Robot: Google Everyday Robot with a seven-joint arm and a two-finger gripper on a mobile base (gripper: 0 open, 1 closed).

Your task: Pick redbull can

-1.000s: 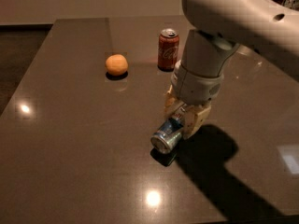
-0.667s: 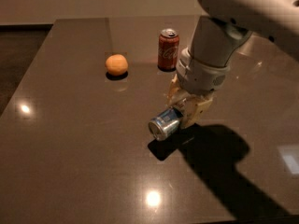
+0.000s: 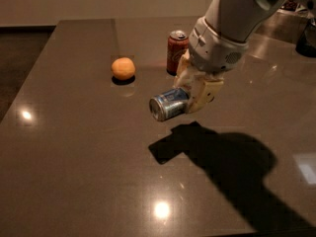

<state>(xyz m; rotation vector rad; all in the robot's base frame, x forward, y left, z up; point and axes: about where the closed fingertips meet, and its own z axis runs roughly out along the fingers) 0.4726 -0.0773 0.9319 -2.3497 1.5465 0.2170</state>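
The redbull can (image 3: 167, 104), slim, silver and blue, lies on its side in the air with its shiny end facing front left. My gripper (image 3: 191, 92) is shut on the can's far end and holds it well above the dark table (image 3: 74, 152); its shadow falls on the table below and to the right. The white arm comes in from the upper right.
A red-brown cola can (image 3: 176, 51) stands upright just behind the gripper. An orange (image 3: 123, 68) sits on the table to the left of it. The table's left edge runs beside dark floor. A dark object (image 3: 306, 38) sits at the far right.
The gripper has risen with the redbull can in it, lifting it off the table and a little towards the back. The can's shadow has separated from the can.
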